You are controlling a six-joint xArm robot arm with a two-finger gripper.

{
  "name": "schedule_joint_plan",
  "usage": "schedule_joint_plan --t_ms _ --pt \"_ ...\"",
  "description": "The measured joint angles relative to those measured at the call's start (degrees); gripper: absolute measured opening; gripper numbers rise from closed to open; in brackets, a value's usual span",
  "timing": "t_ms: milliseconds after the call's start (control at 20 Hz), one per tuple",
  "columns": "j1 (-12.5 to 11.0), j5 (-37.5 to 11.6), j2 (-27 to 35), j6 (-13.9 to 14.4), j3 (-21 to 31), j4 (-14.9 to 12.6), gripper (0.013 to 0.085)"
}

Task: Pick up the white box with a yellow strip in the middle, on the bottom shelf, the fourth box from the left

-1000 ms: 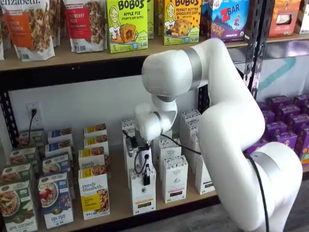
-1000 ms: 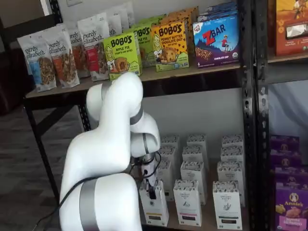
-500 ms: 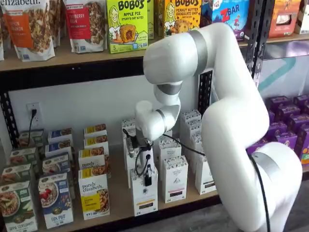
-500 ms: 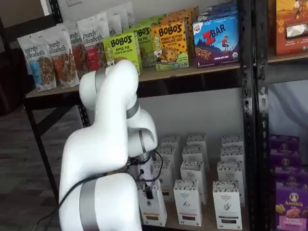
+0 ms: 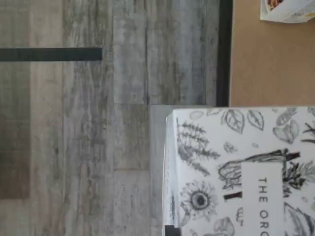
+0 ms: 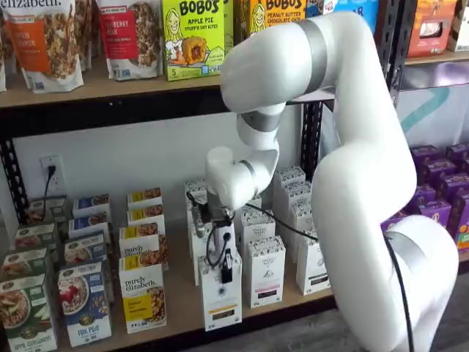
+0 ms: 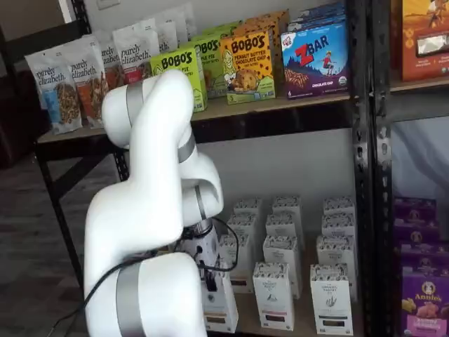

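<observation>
Holding the white box point(image 6: 220, 299), my tool point(image 6: 226, 268) has its black fingers closed on the carton's top in both shelf views. That carton hangs above the near edge of the bottom shelf point(image 6: 176, 312), tipped slightly, with a like white carton point(image 6: 265, 271) just to its right and a purely elizabeth box point(image 6: 142, 293) to its left. Wrist view shows its leaf-printed top point(image 5: 236, 167) jutting past the surface's black rim point(image 5: 225, 51).

The white box point(image 6: 220, 295) is matt printed cardboard; the bottom shelf point(image 6: 180, 309) is smooth light wood rimmed in black metal; the arm point(image 6: 352, 183) is glossy white plastic.
</observation>
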Motion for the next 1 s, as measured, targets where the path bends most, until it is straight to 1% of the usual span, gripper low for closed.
schedule_joint_plan --t_ms 350,700,900,1000 --pt "0.97 -1.83 -6.70 1.68 7.82 -0.70 0.0450" --pt "1.86 -2.48 -11.97 4.62 13.36 -2.88 0.0450" --pt "2.31 -1.58 -14.55 5.58 15.46 -3.47 0.0450" --pt "2.45 -1.22 -15.98 6.74 16.57 -4.59 0.0450"
